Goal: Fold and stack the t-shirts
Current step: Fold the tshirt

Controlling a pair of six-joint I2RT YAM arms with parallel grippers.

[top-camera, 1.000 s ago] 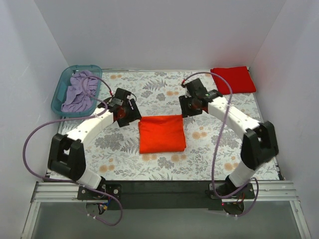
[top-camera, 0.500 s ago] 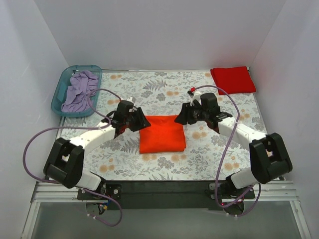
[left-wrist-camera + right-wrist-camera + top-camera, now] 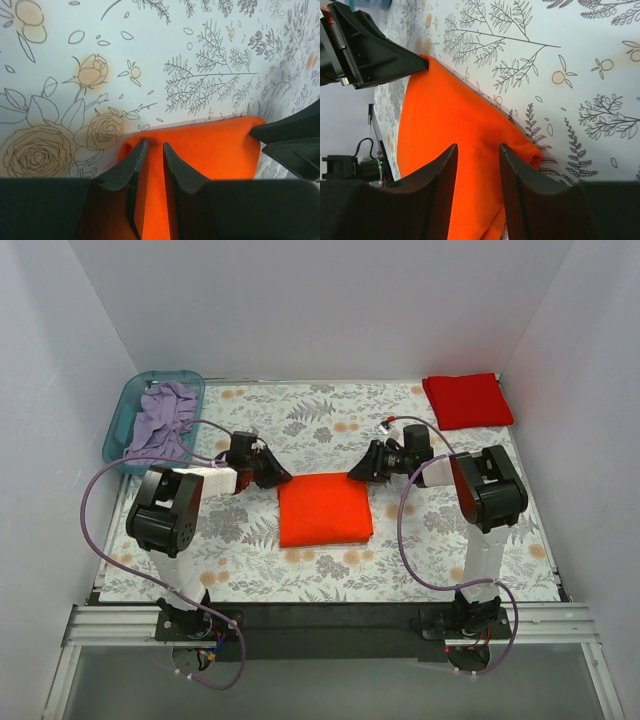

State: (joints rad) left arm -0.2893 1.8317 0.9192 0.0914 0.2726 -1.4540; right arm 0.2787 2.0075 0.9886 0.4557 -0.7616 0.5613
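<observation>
**A:** Where did the folded bright orange cloth t-shirt (image 3: pixel 324 509) lie?

**B:** Flat at the centre of the top view, on the floral-printed table cover (image 3: pixel 250 560). The folded deep red cloth t-shirt (image 3: pixel 467 400) sat well apart from it, in the upper right corner of the table.

**A:** Left gripper (image 3: pixel 154 145)?

**B:** At the orange shirt's upper left corner. In its wrist view the black fingers (image 3: pixel 131 167) stood nearly together, with a thin strip of orange showing between them. I could not tell whether cloth was pinched or merely lay beneath. The finger bases were cut off by the lower frame edge.

**A:** Right gripper (image 3: pixel 478 146)?

**B:** At the upper right corner of the same shirt. Its jaws were clearly apart, orange cloth showed through the gap, and nothing was clamped. The shirt's near part ran out of that frame.

**A:** Did the top view help?

**B:** Little. Both grippers were dark and low against the cloth, and the fingertips were hard to make out.

**A:** Anything else?

**B:** A teal plastic basket (image 3: pixel 125 420) in the upper left held crumpled lilac cloth (image 3: pixel 160 420). What kind of garment it was could not be made out.
</observation>
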